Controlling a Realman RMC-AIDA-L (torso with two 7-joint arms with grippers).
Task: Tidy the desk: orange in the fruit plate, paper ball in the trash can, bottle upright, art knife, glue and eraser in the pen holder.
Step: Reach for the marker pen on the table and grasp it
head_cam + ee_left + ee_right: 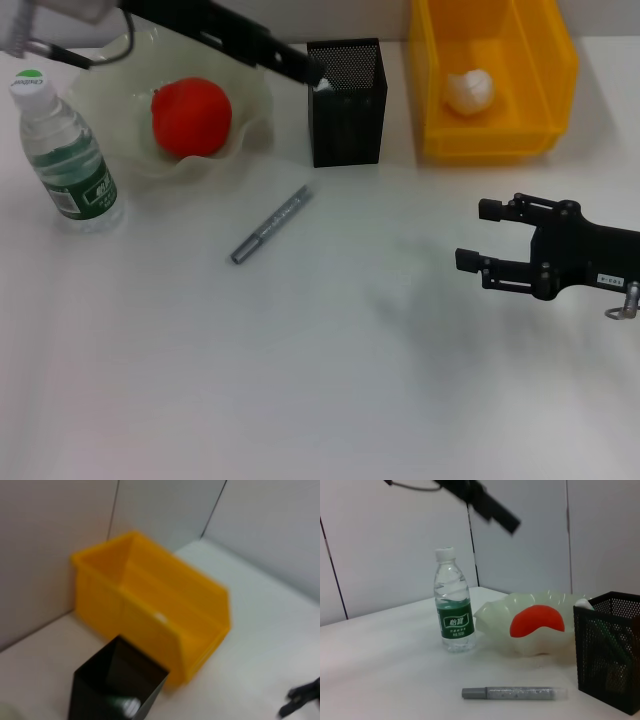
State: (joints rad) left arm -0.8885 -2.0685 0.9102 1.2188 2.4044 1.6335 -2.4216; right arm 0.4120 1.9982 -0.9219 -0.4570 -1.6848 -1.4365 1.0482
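Left end effector (318, 74) hovers open, empty, over the pen holder (346, 102); right end effector (478, 236) hovers open, empty.

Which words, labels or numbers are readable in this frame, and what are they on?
Bottle label: white Chinese characters on green, too blurred to quote.
Bottle cap: green mark, unreadable.
Right gripper sticker: small white tag, too small to read.
Grey pen-like tool: faint print along the barrel, unreadable.
Nothing else carries text.
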